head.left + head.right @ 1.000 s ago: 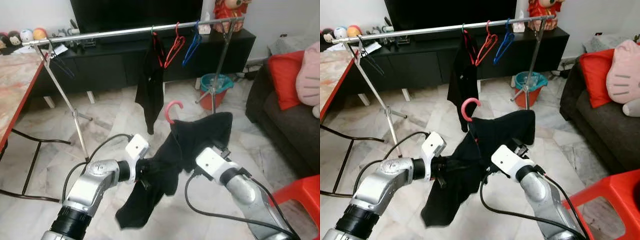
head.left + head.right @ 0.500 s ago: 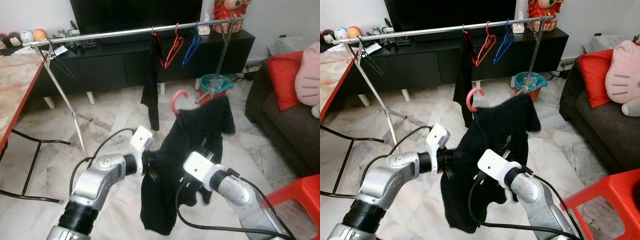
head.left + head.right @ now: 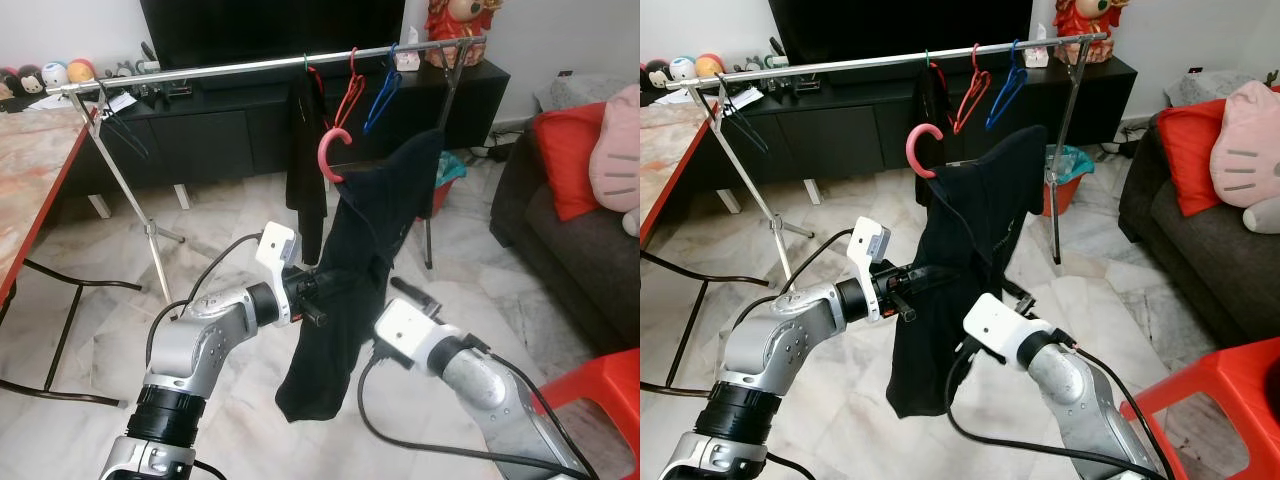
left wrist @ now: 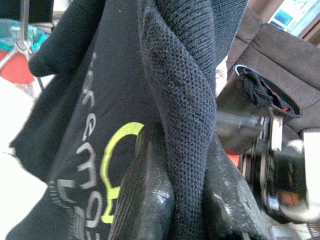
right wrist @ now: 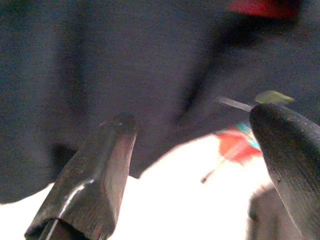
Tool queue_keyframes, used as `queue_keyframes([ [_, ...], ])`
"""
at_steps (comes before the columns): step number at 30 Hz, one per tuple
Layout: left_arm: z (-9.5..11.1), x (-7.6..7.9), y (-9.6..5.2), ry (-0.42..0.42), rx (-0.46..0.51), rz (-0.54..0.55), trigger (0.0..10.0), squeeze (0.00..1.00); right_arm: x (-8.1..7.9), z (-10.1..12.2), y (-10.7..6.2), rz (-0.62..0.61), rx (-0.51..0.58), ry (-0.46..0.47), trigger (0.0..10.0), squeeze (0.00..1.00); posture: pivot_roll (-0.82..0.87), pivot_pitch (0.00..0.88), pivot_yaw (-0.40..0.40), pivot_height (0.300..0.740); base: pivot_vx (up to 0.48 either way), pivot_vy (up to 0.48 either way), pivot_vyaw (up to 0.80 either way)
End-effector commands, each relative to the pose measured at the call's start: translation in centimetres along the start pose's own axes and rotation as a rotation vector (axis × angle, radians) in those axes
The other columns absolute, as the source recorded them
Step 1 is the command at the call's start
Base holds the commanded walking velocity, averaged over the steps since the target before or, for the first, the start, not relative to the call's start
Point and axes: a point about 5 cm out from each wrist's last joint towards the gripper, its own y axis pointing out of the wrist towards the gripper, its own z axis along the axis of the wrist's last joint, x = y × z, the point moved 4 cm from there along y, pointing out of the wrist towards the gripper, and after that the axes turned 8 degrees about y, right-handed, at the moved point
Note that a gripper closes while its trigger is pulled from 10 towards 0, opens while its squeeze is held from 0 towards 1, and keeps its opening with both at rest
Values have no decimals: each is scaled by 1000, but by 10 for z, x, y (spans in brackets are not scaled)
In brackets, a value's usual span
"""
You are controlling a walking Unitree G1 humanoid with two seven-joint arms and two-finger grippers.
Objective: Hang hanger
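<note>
Pink hanger (image 3: 333,152) w/ black shirt (image 3: 352,262) draped on it held up in mid-room, hook just below and in front of the rail (image 3: 200,71), not yet on it. Shirt hangs long, hem near the floor (image 3: 215,245).

Left hand (image 4: 172,200) clenched on a fold of the black shirt, fabric pinched between its fingers (image 4: 145,190); printed lettering w/ yellow-green mark visible on the cloth. Right hand (image 5: 192,165) released, fingers (image 5: 95,170) spread wide apart, just behind/under the shirt, touching nothing as far as can be told.

On rail already: dark garment (image 3: 305,150) on a hanger, red hanger (image 3: 348,95), blue hanger (image 3: 382,92), all bunched twd the right half, right where the pink hook points. Black hanger (image 3: 122,130) near rail's left end. Rail's right stand (image 3: 435,150) partly hidden by the shirt; teal and red bucket (image 3: 445,170) at its foot.

Behind: black TV cabinet (image 3: 200,135), red figurine (image 3: 455,25) on top. Counter (image 3: 30,170) w/ red edge at far left, plush toys (image 3: 45,75) at its back. Dark sofa (image 3: 575,235) at right w/ red cushion (image 3: 570,155) and pink plush (image 3: 618,145); red stool (image 3: 600,395) by right arm.
</note>
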Motion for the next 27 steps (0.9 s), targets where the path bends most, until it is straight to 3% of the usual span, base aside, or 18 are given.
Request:
queue_keyframes([
  [1,16,2,-1,9,53,-19,10000,0,12,-4,-4,-77,-14,7,10000,0,40,0,78,740,0,0,0],
  [9,19,5,-2,5,61,-42,10000,0,16,-7,-10,-162,34,48,10000,0,39,0,80,740,0,0,0],
  [15,25,9,-2,1,79,-72,10000,0,-7,5,-12,-79,145,120,10000,0,37,0,81,740,0,0,0],
  [21,26,20,-5,1,81,-142,10000,0,5,5,-22,-187,217,114,10000,0,35,0,77,740,0,0,0],
  [27,29,28,-6,-7,86,-186,10000,0,4,-5,-31,-214,214,111,10000,0,35,0,75,740,0,0,0],
])
